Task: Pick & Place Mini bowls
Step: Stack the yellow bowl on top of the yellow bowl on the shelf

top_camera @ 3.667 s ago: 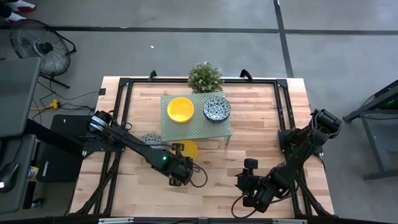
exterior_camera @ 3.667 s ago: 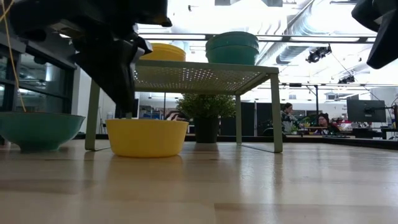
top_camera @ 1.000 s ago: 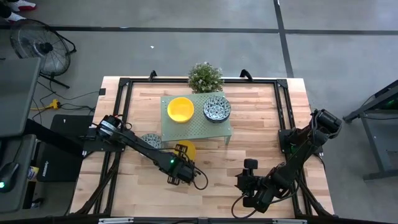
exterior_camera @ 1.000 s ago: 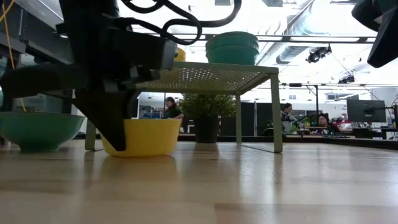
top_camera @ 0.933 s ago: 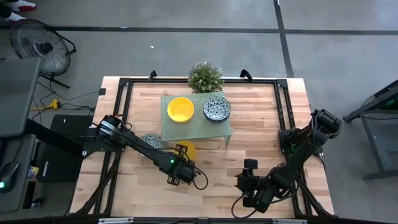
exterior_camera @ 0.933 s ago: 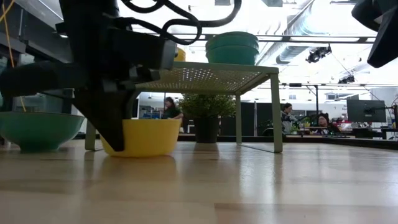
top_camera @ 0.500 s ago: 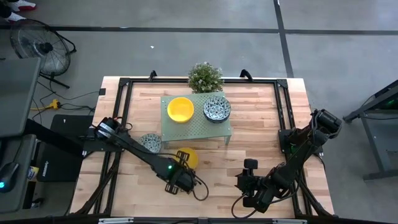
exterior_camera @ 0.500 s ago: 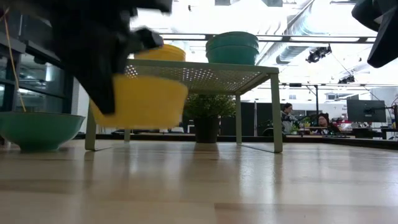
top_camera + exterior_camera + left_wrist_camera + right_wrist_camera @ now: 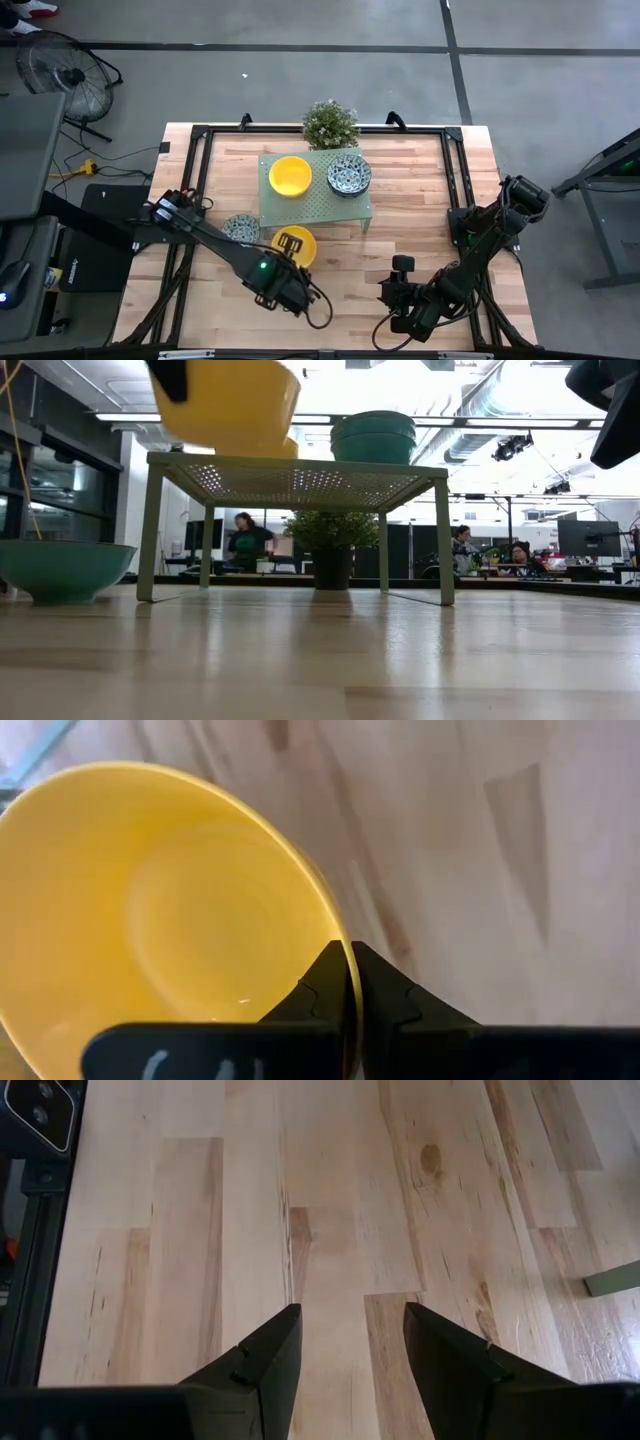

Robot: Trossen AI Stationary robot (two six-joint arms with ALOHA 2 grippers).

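My left gripper point(image 9: 289, 241) is shut on a plain yellow mini bowl point(image 9: 300, 245), which hangs high in the air in front of the green shelf point(image 9: 315, 205); the low view shows this bowl point(image 9: 226, 402) above the shelf top. A single yellow bowl point(image 9: 290, 175) and a stack of patterned bowls point(image 9: 349, 175) stand on the shelf. One patterned bowl point(image 9: 241, 228) rests on its base on the table, left of the shelf. My right gripper point(image 9: 345, 1315) waits open over bare wood near the table's near right part. My left gripper pinches the yellow bowl's rim point(image 9: 346, 960), with one finger inside the bowl and one outside its wall. The fingers come from the bowl's near side. The bowl is lifted clear of the table and sits slightly tilted in the hold.
A small potted plant point(image 9: 330, 123) stands behind the shelf at the far edge. The shelf's legs point(image 9: 444, 540) stand on the table, with open room under it. A black frame point(image 9: 200, 135) runs around the tabletop. People sit in the room beyond the table.
My left gripper, shut on the yellow bowl's rim, has risen from the table. The bowl stood on the wood by the shelf a second ago; it left the table, tipped a little, and now hangs above shelf-top height.
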